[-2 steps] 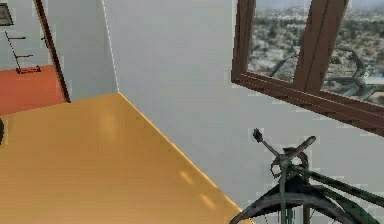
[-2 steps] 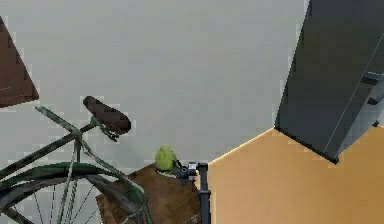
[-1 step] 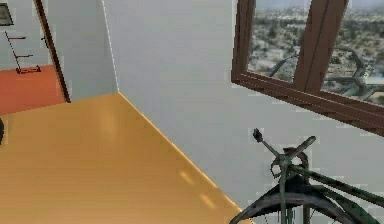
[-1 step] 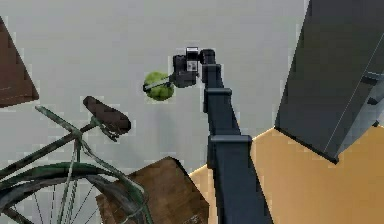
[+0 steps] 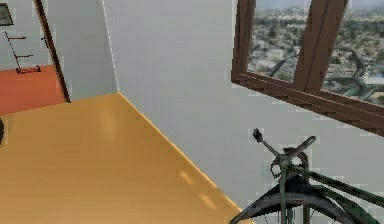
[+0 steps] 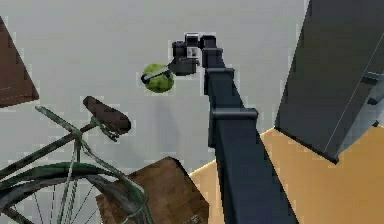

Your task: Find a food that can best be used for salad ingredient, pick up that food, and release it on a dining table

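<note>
Presently I have the small round green food (image 6: 157,78) hanging at the far end of the gripper (image 6: 168,70), held clear above the dark green bicycle (image 6: 60,165); I judge it light, soft, easily bruised, best gripped across its middle

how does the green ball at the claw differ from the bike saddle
The green ball is round and bright green; the saddle is long, tapered and dark brown. The ball hangs at the claw, clear of every surface; the saddle sits fixed on the bike. Both show against the pale wall.
</note>
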You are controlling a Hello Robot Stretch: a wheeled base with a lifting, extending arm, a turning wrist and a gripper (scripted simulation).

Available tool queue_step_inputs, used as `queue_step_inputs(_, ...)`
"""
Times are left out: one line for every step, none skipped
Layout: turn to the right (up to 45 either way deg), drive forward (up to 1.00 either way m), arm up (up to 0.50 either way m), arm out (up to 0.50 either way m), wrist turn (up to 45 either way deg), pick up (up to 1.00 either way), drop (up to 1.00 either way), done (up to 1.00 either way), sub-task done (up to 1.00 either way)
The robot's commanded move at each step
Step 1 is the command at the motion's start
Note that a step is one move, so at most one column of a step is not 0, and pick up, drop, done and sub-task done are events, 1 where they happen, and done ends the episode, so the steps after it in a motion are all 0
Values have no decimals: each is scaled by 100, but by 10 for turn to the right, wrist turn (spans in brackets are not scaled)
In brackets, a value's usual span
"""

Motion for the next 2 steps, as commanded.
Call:
queue_step_inputs(0, 0, 0, 0, -450, 0, 0, 0, 0)
queue_step_inputs(0, 0, 0, 0, -450, 0, 0, 0, 0)
